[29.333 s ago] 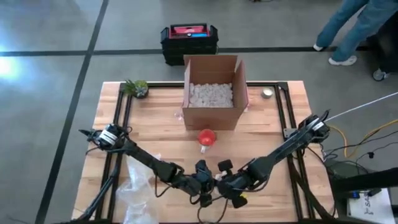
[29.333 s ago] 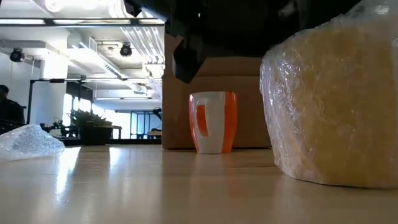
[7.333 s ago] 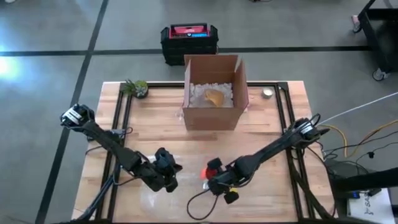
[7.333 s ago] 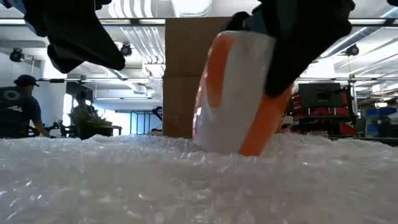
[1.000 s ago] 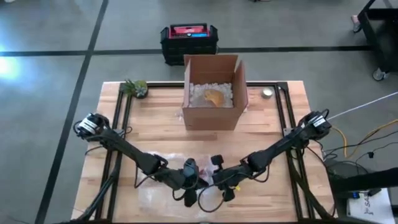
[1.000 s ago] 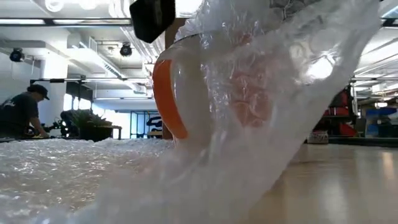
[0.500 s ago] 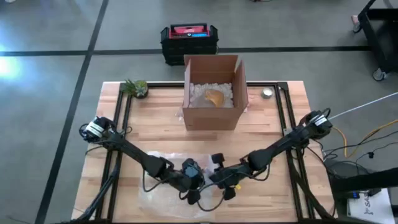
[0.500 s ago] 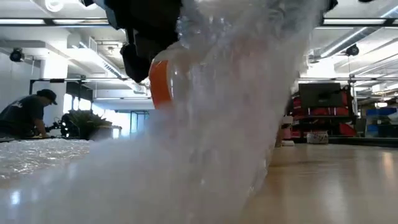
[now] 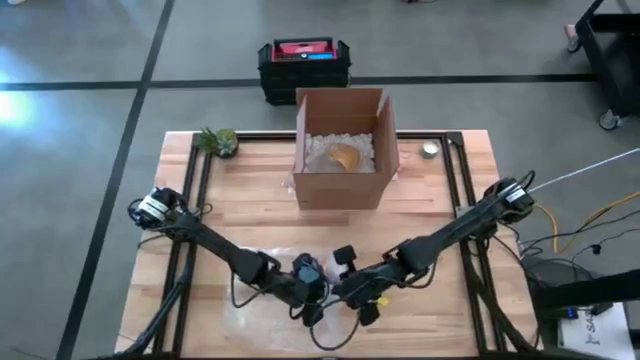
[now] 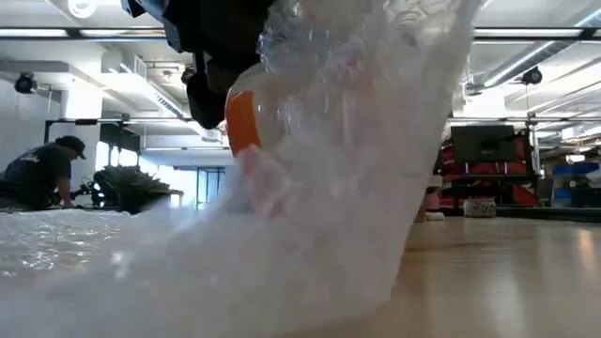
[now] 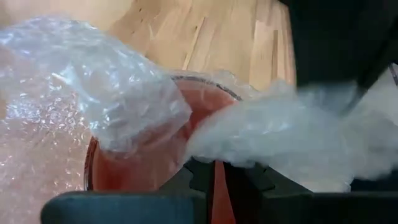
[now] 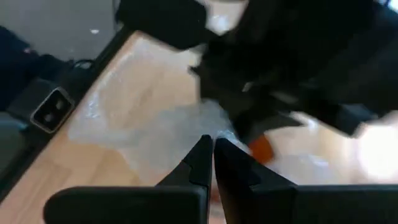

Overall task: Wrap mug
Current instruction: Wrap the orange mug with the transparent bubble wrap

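At the table's near edge, my left gripper [image 9: 308, 290] and right gripper [image 9: 345, 283] meet over the mug [image 10: 246, 117], which stands half-swathed in the bubble wrap [image 10: 319, 216]. My right jaws are pinched to a sliver, seemingly on a fold of wrap; my left fingers I cannot tell. Best, I judge, to draw the sheet snug across the rim. My left wrist camera shows the orange rim; the overhead view hides it.
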`<act>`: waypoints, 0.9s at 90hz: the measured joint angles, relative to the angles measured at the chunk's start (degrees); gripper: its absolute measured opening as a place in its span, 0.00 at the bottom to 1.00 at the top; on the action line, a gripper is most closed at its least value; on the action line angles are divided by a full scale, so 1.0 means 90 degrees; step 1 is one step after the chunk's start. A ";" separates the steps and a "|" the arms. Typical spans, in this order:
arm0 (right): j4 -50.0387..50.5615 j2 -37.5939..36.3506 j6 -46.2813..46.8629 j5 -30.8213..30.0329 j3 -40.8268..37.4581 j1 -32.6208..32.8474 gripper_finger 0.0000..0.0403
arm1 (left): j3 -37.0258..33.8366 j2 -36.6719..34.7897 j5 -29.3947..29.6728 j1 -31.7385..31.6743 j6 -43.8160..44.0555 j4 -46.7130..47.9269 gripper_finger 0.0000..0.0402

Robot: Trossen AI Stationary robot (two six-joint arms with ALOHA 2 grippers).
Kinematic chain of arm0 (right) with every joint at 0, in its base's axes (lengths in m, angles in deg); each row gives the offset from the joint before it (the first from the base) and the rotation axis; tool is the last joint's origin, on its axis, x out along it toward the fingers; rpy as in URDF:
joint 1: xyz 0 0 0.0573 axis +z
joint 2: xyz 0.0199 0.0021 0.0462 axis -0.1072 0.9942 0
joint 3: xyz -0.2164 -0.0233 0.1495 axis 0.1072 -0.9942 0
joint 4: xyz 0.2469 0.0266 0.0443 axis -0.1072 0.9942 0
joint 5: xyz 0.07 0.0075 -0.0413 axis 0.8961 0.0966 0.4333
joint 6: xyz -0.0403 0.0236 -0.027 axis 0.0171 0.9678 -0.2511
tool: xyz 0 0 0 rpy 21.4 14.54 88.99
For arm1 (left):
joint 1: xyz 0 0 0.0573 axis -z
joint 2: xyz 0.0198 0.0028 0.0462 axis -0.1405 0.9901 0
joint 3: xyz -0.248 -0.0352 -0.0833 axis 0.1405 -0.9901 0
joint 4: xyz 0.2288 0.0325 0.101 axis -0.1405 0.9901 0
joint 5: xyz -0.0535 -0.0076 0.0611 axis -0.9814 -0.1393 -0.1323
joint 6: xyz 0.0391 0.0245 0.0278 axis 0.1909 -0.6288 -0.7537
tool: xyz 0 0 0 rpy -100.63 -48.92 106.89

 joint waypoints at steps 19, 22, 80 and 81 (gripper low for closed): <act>-0.0015 0.0554 0.0081 0.0073 0.0026 -0.0091 0.00 | -0.0008 0.0001 0.0007 0.0007 -0.0029 0.0053 0.05; 0.0012 0.0588 0.0122 0.0094 0.0027 -0.0106 0.00 | -0.0010 -0.0013 0.0009 0.0007 -0.0029 0.0053 0.05; 0.0189 0.0572 0.0124 -0.0007 -0.0022 -0.0199 0.00 | 0.1294 -0.0105 0.0371 0.0263 -0.0435 0.1789 0.05; 0.0190 0.0573 0.0124 -0.0007 -0.0022 -0.0201 0.00 | 0.1278 -0.0091 0.0371 0.0260 -0.0430 0.1798 0.05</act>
